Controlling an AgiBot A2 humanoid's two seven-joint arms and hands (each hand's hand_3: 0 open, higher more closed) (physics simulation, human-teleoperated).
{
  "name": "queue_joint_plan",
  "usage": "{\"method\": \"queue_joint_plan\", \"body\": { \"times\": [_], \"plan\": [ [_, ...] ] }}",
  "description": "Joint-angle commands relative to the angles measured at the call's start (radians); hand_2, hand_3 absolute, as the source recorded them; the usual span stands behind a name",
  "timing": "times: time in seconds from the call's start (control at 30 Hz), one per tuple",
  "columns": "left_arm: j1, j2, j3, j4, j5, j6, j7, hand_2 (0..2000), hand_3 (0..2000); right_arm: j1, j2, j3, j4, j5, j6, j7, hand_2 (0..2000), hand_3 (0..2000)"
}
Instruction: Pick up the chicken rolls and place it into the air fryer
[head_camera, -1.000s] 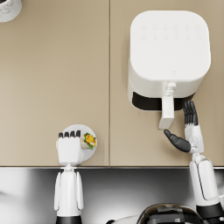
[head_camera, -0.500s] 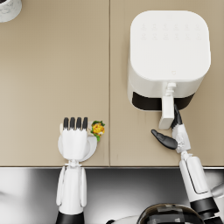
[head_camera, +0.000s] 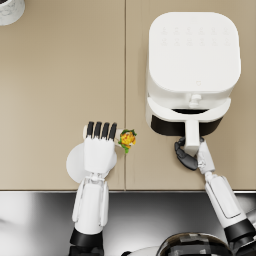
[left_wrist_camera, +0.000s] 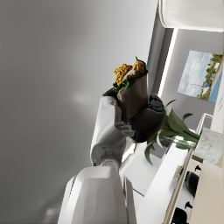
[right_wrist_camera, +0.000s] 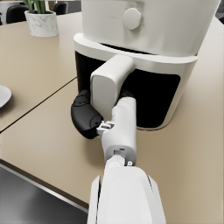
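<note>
My left hand (head_camera: 100, 148) holds the chicken roll (head_camera: 127, 139), a brown wrap with yellow filling and green leaves, lifted above the white plate (head_camera: 75, 165). In the left wrist view the roll (left_wrist_camera: 131, 89) stands upright in that hand (left_wrist_camera: 131, 120). The white air fryer (head_camera: 192, 65) stands at the right, its drawer slightly out. My right hand (head_camera: 187, 154) wraps around the drawer handle (head_camera: 192, 136). The right wrist view shows that hand (right_wrist_camera: 89, 118) curled on the handle (right_wrist_camera: 107, 85).
A marble plant pot (head_camera: 10, 10) stands at the far left corner, also visible as pot (right_wrist_camera: 41, 22). A seam (head_camera: 125, 75) runs down the beige table. The table's front edge (head_camera: 125, 190) meets a dark metal strip.
My left hand has lifted the roll off the plate and carried it right. My right hand has moved left and closed on the fryer's drawer handle.
</note>
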Motion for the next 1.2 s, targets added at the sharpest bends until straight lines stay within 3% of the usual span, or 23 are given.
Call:
{"method": "queue_joint_plan", "body": {
  "times": [0.03,0.13,0.17,0.37,0.4,0.43,0.6,0.63,0.67,0.9,0.93,0.97,1.0,1.03,1.07,1.1,1.13,1.17,1.2],
  "plan": [
    [0.114,0.049,0.072,0.057,0.0,0.003,0.0,2000,2000,-0.014,0.045,0.257,0.142,0.0,-0.007,-0.001,2000,2000],
    [0.192,0.092,0.114,0.119,0.0,-0.003,0.0,2000,2000,0.007,0.122,0.356,0.227,-0.001,-0.014,-0.004,2000,2000],
    [0.221,0.109,0.13,0.14,0.0,-0.006,0.0,2000,2000,-0.071,0.064,0.254,0.255,-0.001,-0.006,-0.004,2000,2000],
    [0.318,0.171,0.217,0.223,0.0,-0.007,0.0,2000,2000,-0.105,0.116,0.362,0.415,-0.003,0.001,-0.004,2000,2000],
    [0.329,0.179,0.226,0.226,0.0,-0.007,0.0,2000,2000,-0.199,0.046,0.262,0.432,-0.003,-0.001,-0.004,2000,2000],
    [0.343,0.189,0.24,0.227,0.0,-0.007,0.0,2000,2000,-0.138,0.119,0.366,0.455,-0.004,-0.001,-0.003,2000,2000],
    [0.399,0.233,0.321,0.299,0.0,-0.007,0.0,2000,2000,-0.203,0.147,0.371,0.546,-0.005,-0.024,-0.003,2000,2000],
    [0.518,0.048,0.559,0.313,0.0,-0.007,0.0,2000,2000,-0.21,0.154,0.371,0.564,-0.005,-0.031,-0.004,2000,2000],
    [0.436,0.198,0.397,0.331,-0.001,-0.009,0.0,2000,2000,-0.217,0.155,0.371,0.571,-0.005,-0.037,-0.004,2000,2000],
    [0.459,0.231,0.492,0.412,0.0,-0.004,-0.001,2000,2000,-0.26,0.089,0.368,0.572,-0.006,-0.057,-0.002,2000,2000],
    [0.626,0.052,0.782,0.425,0.0,-0.004,-0.001,2000,2000,-0.256,0.084,0.368,0.569,-0.006,-0.058,-0.002,2000,2000],
    [0.486,0.182,0.562,0.416,-0.001,-0.002,-0.001,639,1673,-0.251,0.079,0.368,0.567,-0.006,-0.059,-0.002,2000,2000],
    [0.471,0.163,0.555,0.393,0.001,0.006,0.0,0,1347,-0.244,0.079,0.368,0.57,-0.006,-0.061,-0.002,2000,2000],
    [0.456,0.155,0.54,0.377,0.0,0.001,0.0,0,1020,-0.241,0.084,0.368,0.566,-0.007,-0.062,-0.002,2000,2000],
    [0.434,0.141,0.521,0.348,0.0,0.005,0.001,0,693,-0.239,0.485,0.285,0.525,-0.007,-0.06,-0.002,2000,2000],
    [0.416,0.13,0.494,0.327,0.001,0.011,0.001,0,367,-0.243,0.089,0.368,0.574,-0.007,-0.056,-0.002,2000,2000],
    [0.384,0.11,0.453,0.284,0.001,0.016,0.001,0,40,-0.236,0.484,0.287,0.523,-0.007,-0.055,-0.004,2000,2000],
    [0.351,0.081,0.421,0.239,0.001,0.019,0.002,0,0,-0.238,0.099,0.368,0.575,-0.007,-0.034,-0.003,2000,2000],
    [0.307,0.051,0.366,0.186,0.001,0.021,0.002,0,0,-0.228,0.108,0.368,0.576,-0.007,-0.023,-0.003,2000,2000]
  ]
}}
